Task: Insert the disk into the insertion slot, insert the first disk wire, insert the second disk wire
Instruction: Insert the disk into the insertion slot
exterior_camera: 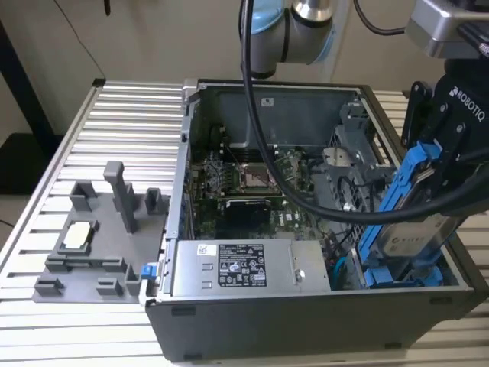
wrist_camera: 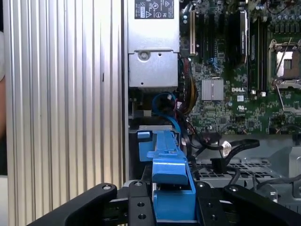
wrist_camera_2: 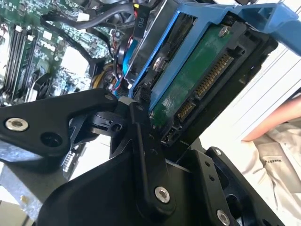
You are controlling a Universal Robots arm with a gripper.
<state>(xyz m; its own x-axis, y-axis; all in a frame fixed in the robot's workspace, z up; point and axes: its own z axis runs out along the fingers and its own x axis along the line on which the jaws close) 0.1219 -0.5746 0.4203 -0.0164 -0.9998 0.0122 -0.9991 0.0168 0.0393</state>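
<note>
Step 1 – disk insertion: gripper clamped on blue-framed hard disk, tilted at exterior view's lower right, lower end near insertion slot – not seated. Needs squaring w/ slot, straight push.

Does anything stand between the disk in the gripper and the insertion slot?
Nothing visible does. The gripper holds the disk tilted, its lower end near the insertion slot; a blue cable curls beside it, not across.
</note>
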